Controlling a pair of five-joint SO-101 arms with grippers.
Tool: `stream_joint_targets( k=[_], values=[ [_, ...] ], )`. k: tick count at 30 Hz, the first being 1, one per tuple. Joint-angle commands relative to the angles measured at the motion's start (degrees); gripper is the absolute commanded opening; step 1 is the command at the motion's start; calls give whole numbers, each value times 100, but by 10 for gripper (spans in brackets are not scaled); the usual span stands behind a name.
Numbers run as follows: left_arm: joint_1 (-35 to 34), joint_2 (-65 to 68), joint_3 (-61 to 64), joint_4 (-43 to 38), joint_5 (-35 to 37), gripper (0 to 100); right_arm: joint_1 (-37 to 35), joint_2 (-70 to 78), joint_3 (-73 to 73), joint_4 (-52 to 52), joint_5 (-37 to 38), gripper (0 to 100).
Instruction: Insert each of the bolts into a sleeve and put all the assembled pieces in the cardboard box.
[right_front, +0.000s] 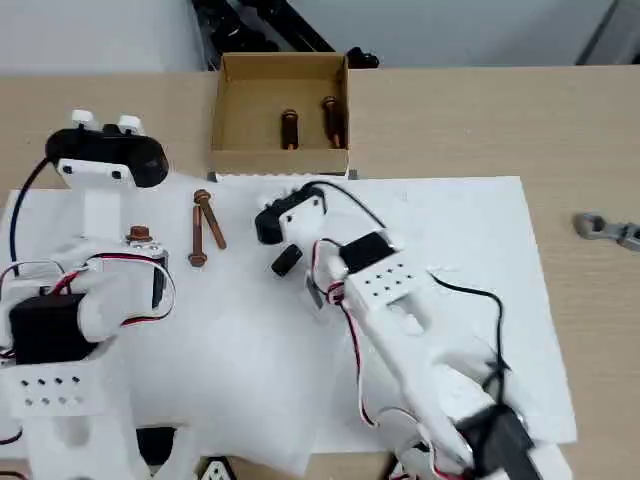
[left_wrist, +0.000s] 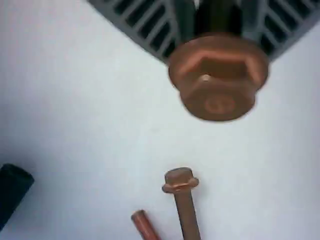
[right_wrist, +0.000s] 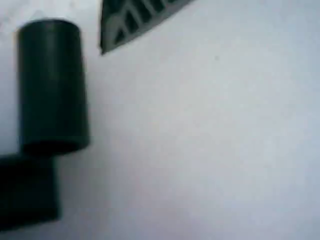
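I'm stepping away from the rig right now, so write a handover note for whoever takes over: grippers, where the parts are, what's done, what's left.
Left gripper: shut on a bolt over the white sheet.
Right gripper: at a black sleeve; I cannot tell if it has a grip.
Two loose bolts lie on the sheet between the arms.
Done: two pieces are in the cardboard box.
Left: the held bolt and both loose ones probably still need sleeves, then boxing.

White printed arms (right_front: 400, 300), black motors (right_front: 45, 330) (red-and-black cables (right_front: 355, 350) looping between them), seemingly dotted with screw holes.
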Motion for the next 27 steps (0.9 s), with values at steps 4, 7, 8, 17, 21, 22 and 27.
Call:
stream_joint_targets(
  k=[4, 7, 8, 17, 21, 22, 27],
  values=[
    [-26, -132, -31, -132, 35, 6, -224, 558, -281, -374, -360, 212],
    [-26, -132, -31, -132, 35, 6, -215, 664, -273, -479, -369, 212],
    [-26, -132, -31, -132, 35, 6, -215, 690, -264, -497, -369, 212],
    [-26, -132, -31, -132, 35, 6, -198, 1024, -264, -611, -369, 212],
    [-26, -132, -31, -132, 26, 6, -198, 1138, -264, -611, -369, 212],
    [-26, -132, -31, -132, 26, 6, -198, 1165, -264, -611, -369, 212],
    [-26, -141, -22, -132, 26, 6, -198, 1226, -264, -611, -369, 211]
  ],
)
